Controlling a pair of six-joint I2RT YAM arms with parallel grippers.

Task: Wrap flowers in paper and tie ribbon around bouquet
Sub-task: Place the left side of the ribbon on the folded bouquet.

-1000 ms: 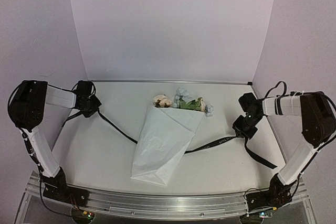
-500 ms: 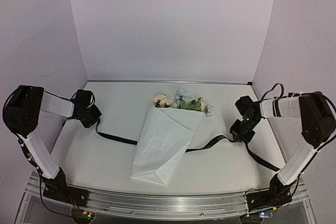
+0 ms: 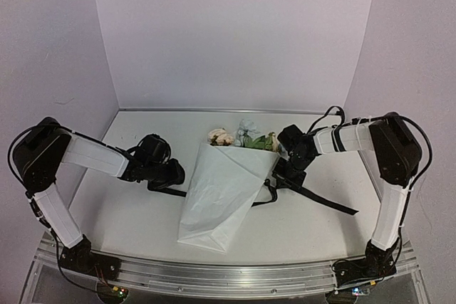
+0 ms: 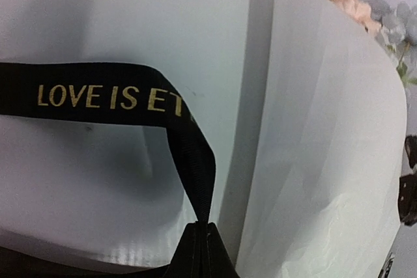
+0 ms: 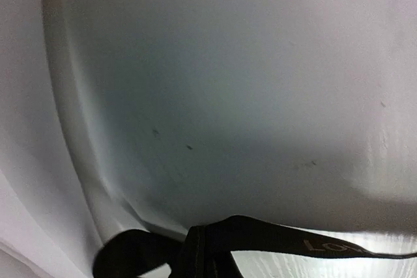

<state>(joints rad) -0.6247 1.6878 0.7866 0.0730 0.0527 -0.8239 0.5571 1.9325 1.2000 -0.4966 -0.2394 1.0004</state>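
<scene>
White table (image 3: 128,215), black ribbon (image 4: 98,96) lettered "LOVE IS ET", both jaws pinching it

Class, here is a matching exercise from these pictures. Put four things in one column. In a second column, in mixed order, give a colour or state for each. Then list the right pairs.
Column one
1. ribbon
2. paper
3. flowers
4. left claw

Column two
A. white, folded into a cone shape
B. shut, pinching the ribbon
C. black with gold letters
D. peach and pale blue, poking out at the paper's open far end

Pairs: 1-C, 2-A, 3-D, 4-B
</scene>
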